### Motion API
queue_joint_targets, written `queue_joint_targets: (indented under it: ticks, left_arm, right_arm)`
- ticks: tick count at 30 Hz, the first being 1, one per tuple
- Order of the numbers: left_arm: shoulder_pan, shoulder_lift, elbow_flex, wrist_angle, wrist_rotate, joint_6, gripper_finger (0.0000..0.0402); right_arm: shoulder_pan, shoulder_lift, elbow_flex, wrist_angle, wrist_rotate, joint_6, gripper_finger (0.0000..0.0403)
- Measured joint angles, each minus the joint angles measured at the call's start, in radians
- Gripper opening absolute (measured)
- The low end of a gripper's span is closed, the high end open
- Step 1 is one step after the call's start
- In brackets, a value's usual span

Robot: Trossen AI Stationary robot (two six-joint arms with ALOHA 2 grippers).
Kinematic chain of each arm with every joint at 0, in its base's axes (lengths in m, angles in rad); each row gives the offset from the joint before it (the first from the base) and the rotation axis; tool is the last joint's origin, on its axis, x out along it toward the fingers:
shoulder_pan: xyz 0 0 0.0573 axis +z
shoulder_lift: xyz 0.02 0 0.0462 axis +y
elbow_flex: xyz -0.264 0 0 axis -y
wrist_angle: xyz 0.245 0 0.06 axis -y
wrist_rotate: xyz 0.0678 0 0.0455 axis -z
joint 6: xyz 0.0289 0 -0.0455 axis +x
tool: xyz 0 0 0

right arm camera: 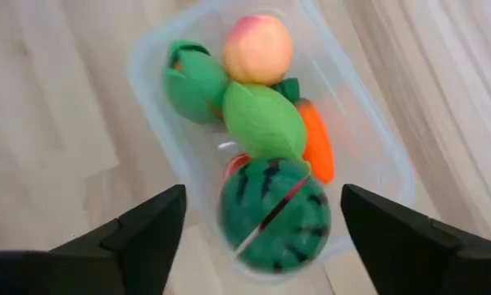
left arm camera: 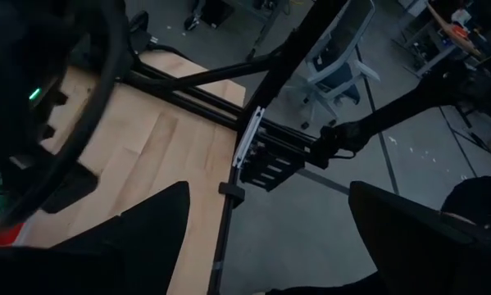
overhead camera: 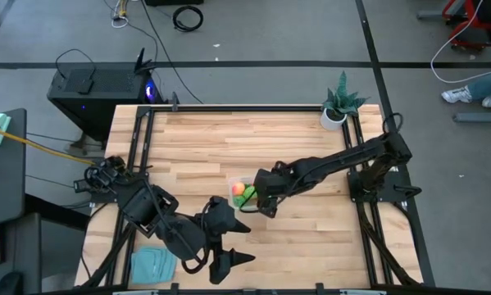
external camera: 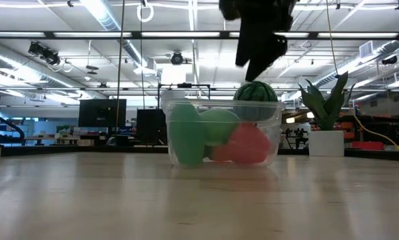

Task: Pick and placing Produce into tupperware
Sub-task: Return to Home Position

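Right pincer (overhead camera: 261, 202): mine, fingers spread wide and pinching nothing, hanging just above the tupperware (right arm camera: 151, 98).
Left pincer (overhead camera: 238, 244): also spread and empty, near the table edge, just beside a folded teal cloth (overhead camera: 152, 264).
Tupperware: clear thin plastic, rectangular with rounded corners, standing mid-table on pale wood planks (overhead camera: 204, 139).
Produce: all inside the tupperware.
Shapes: a round dark green striped ball (right arm camera: 274, 215), a smooth peach (right arm camera: 257, 45), a tapered orange carrot (right arm camera: 316, 139), two matte leafy green pieces (right arm camera: 264, 121), and a red piece (right arm camera: 235, 164) mostly buried.
Right wrist view only: the carrot.
Low view only: the striped ball rides on top, above the rim.
High and low views: a potted plant (overhead camera: 337, 105) at the far corner, well apart.
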Motion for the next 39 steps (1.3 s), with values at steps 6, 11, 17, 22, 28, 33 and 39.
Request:
queue_joint_targets:
  ticks: [6,11,17,22,28,33,39]
  left_arm:
    - [0.024,0.000,0.000,0.005,0.000,-0.006,0.0341]
    - [0.037,0.000,0.000,0.058,0.000,-0.008,0.0341]
    - [0.043,0.000,0.000,0.107,0.000,-0.002,0.0340]
    - [0.065,-0.002,0.000,0.105,0.001,0.072,0.0300]
    - [0.136,-0.051,-0.001,0.077,0.000,0.249,0.0161]
    - [0.209,-0.104,0.000,0.013,0.000,0.442,0.0020]
    - [0.262,-0.146,0.000,-0.121,-0.023,0.569,0.0014]
  right_arm:
    - [0.029,-0.101,0.000,0.009,0.016,0.000,0.0239]
    - [0.061,-0.187,0.000,0.007,0.034,0.000,0.0153]
    - [0.109,-0.290,0.000,0.006,0.078,-0.014,0.0056]
    - [0.163,-0.391,0.000,0.006,0.129,-0.078,0.0007]
    - [0.228,-0.531,0.000,0.002,0.170,-0.161,0.0017]
    - [0.282,-0.663,-0.020,-0.017,0.182,-0.232,0.0005]
    - [0.305,-0.857,-0.113,0.013,0.207,-0.237,0.0009]
